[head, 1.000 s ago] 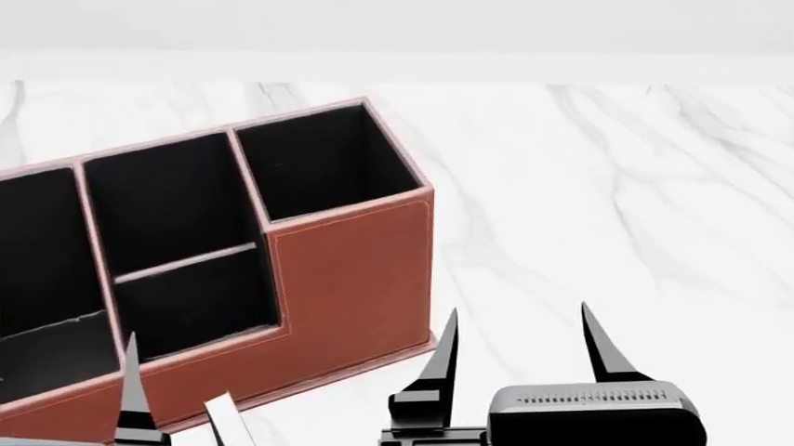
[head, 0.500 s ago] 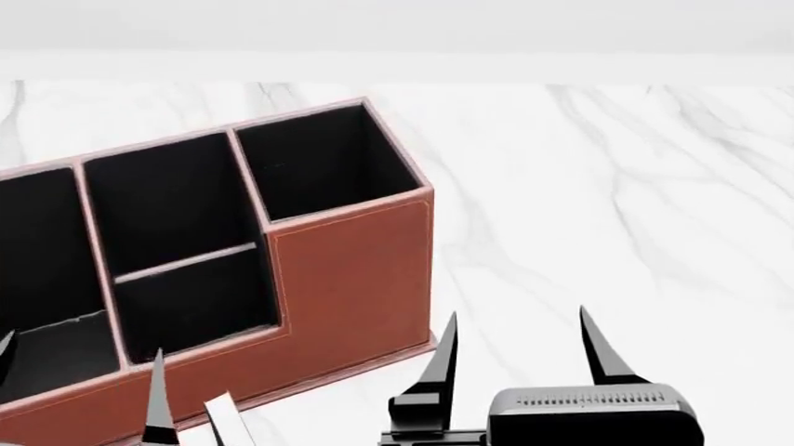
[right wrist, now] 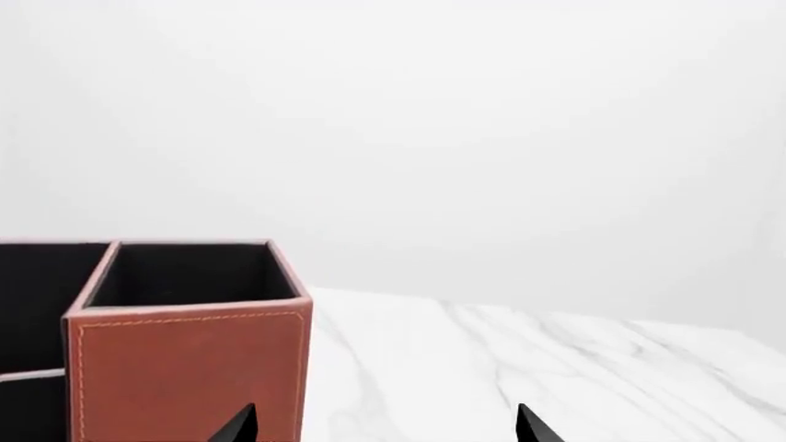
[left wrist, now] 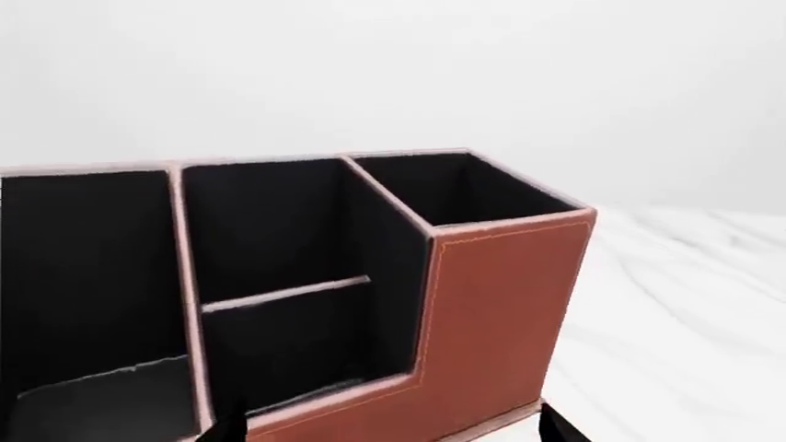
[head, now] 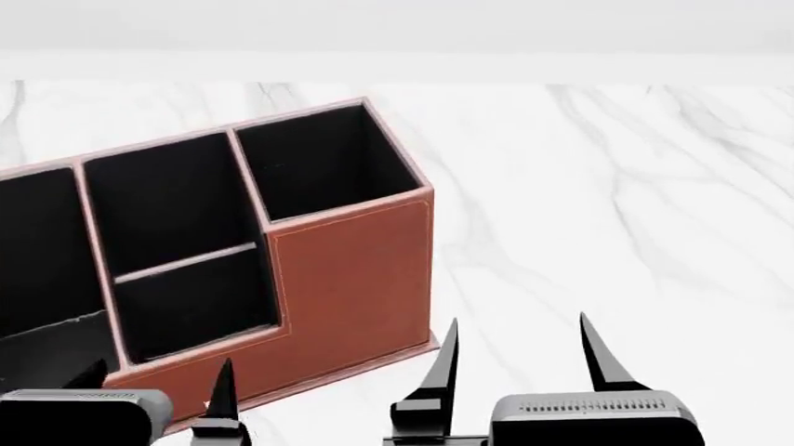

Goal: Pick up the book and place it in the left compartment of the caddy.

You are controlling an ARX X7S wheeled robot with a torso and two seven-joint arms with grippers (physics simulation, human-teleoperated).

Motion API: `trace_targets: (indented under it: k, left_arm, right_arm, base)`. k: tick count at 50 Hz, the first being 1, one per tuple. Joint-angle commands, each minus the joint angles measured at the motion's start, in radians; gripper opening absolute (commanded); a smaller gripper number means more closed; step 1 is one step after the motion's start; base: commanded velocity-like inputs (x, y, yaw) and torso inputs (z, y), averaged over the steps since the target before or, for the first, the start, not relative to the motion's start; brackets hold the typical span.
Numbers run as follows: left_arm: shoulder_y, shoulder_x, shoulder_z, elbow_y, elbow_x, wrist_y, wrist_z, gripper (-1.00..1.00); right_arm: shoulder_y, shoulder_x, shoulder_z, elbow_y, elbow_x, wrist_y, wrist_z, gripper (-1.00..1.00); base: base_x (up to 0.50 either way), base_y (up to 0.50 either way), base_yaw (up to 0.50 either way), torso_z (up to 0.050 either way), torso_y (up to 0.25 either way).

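The reddish-brown caddy (head: pixel 353 279) stands at the left of the head view, its taller square section to the right. Its left compartment (head: pixel 37 251) is cut off by the frame edge. The book is almost wholly hidden behind a finger of my left gripper (head: pixel 159 372); only a white sliver (head: pixel 205 406) shows in front of the caddy. That gripper is open and low before the caddy's front wall (left wrist: pixel 491 313), with nothing between its fingers (left wrist: pixel 390 419). My right gripper (head: pixel 519 321) is open over bare table to the caddy's right (right wrist: pixel 387 410).
The caddy rests on a white marble table (head: pixel 620 204) that stretches to the right and to the back. A plain white wall (head: pixel 397 28) rises beyond the table's far edge. The caddy's tall end (right wrist: pixel 184 368) lies just off my right gripper's fingers.
My left gripper has slid to the right along the caddy's front and its body has come into view. Its right finger now covers the book's white strip. The right gripper has hardly moved.
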Motion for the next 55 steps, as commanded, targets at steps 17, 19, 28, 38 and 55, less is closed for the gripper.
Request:
trace_targets:
  k: [17,19,28,38,55]
  left_arm:
    - [-0.233,0.038,-0.186,-0.071,-0.931,-0.336,-0.841,1.00]
    - [-0.246,0.036,-0.183,-0.088,-0.979,-0.340,-0.910,1.00]
    - [-0.283,0.029,-0.166,-0.150,-1.115,-0.289,-1.050,1.00]
    - [-0.354,0.033,-0.099,-0.219,-1.212,-0.195,-1.139,1.00]
    - [-0.423,0.019,-0.005,-0.385,-1.172,-0.042,-1.114,1.00]
  right_arm:
    - [-0.007,-0.005,0.012,0.005,-0.006,-0.011,-0.008,1.00]
    - [-0.008,-0.004,0.011,0.007,-0.005,-0.013,-0.007,1.00]
    - [-0.011,0.001,0.011,0.007,0.001,-0.017,-0.002,1.00]
    - [-0.010,0.005,0.011,0.017,0.009,-0.026,0.001,1.00]
    - [-0.013,0.011,0.009,0.030,0.019,-0.042,0.009,1.00]
  base:
    - [0.00,0.00,0.00,0.000,0.000]
    - [0.00,0.00,0.00,0.000,0.000]
    - [0.00,0.00,0.00,0.000,0.000]
    - [0.00,0.00,0.00,0.000,0.000]
    - [0.00,0.00,0.00,0.000,0.000]
